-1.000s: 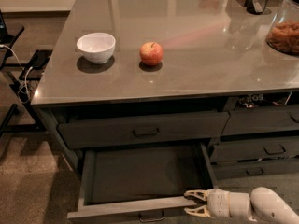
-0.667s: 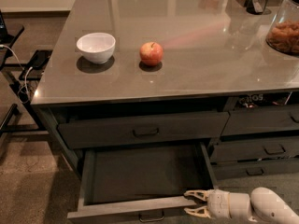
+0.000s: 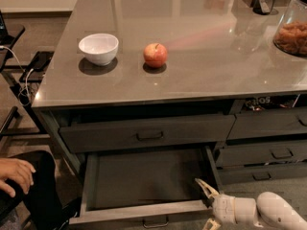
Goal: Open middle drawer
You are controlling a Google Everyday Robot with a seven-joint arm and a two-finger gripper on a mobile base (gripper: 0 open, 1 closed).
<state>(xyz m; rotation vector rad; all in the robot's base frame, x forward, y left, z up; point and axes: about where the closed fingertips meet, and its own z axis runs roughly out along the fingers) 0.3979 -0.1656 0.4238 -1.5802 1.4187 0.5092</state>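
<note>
Person's hand (image 3: 17,174) newly at left, middle drawer (image 3: 144,183) open, gripper (image 3: 207,206) at front-right corner

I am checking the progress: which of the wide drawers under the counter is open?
The middle drawer, pulled out with its flat dark inside showing; the wide drawer above it is closed. The gripper is at its right front corner.

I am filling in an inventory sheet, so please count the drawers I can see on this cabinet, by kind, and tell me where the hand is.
Wide dark grey middle drawer, pulled open: 1
Wide dark grey upper drawer, closed: 1
Narrower dark drawers at right, closed: 3
Total: 5
The robot's white hand, open, is at the open drawer's front right corner.
</note>
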